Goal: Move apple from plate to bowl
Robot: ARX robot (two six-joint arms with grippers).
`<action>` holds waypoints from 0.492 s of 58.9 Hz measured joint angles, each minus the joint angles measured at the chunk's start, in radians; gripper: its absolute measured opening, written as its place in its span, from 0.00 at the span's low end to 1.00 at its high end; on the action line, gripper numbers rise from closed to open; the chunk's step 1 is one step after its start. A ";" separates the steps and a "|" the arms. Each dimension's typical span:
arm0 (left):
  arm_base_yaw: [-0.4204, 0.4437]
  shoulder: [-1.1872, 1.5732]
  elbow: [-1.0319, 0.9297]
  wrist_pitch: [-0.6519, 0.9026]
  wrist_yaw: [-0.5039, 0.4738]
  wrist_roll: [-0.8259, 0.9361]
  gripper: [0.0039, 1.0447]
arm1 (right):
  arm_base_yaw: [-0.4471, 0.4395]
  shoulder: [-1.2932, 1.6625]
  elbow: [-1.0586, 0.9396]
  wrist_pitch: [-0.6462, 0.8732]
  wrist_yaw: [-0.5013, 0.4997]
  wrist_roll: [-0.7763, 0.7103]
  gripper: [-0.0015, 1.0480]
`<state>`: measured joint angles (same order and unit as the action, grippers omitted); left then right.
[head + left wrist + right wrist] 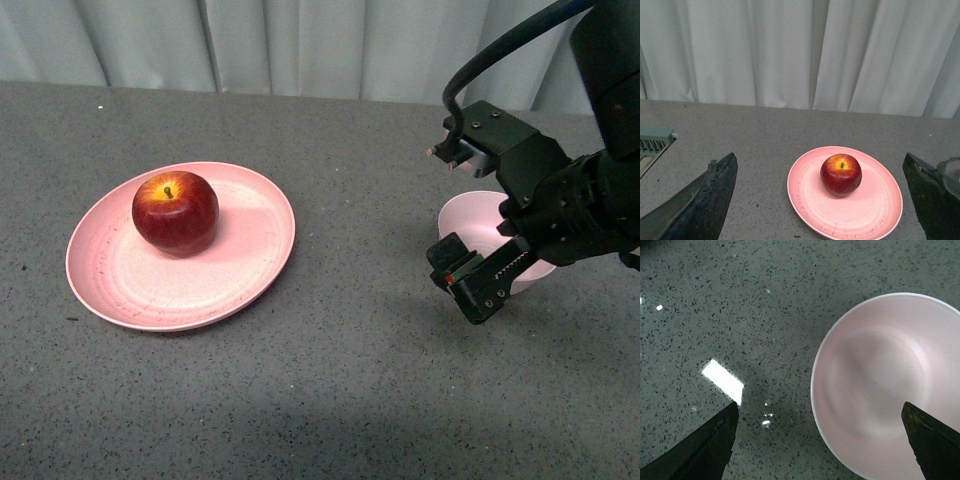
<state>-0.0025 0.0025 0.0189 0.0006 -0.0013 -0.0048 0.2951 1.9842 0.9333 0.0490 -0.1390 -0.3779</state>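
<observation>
The apple has not been picked up yet, so the job is at its very first step: getting the right tool to the bowl.

The right tool is spread wide and holds nothing. It hangs just over the near edge of the bowl. In the right wrist view its two dark fingers stand far apart, with the empty bowl under them. The left tool is spread wide too, and it is empty. It does not show in the front view. Its wrist camera looks straight at the apple, which is some way ahead of it.

The apple sits upright, stem up, on the back part of the plate, on the left of the tabletop. The bowl is well apart from it, on the right.

I think the next move is for the right tool to go down and close on the bowl's rim. After that, one tool has to go to the apple and come down with a finger on each side of it. Then it should squeeze gently, because the apple is round and shiny and could slip or roll. The bowl is only a bit wider than the apple, so the drop will need good aim. If the left tool carries it, the right tool should move off the bowl first.
</observation>
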 joint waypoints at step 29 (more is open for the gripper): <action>0.000 0.000 0.000 0.000 0.000 0.000 0.94 | 0.007 0.137 0.138 -0.102 0.062 0.031 0.30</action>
<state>-0.0025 0.0025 0.0189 0.0006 -0.0013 -0.0044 0.3019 2.1212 1.0710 -0.0528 -0.0772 -0.3473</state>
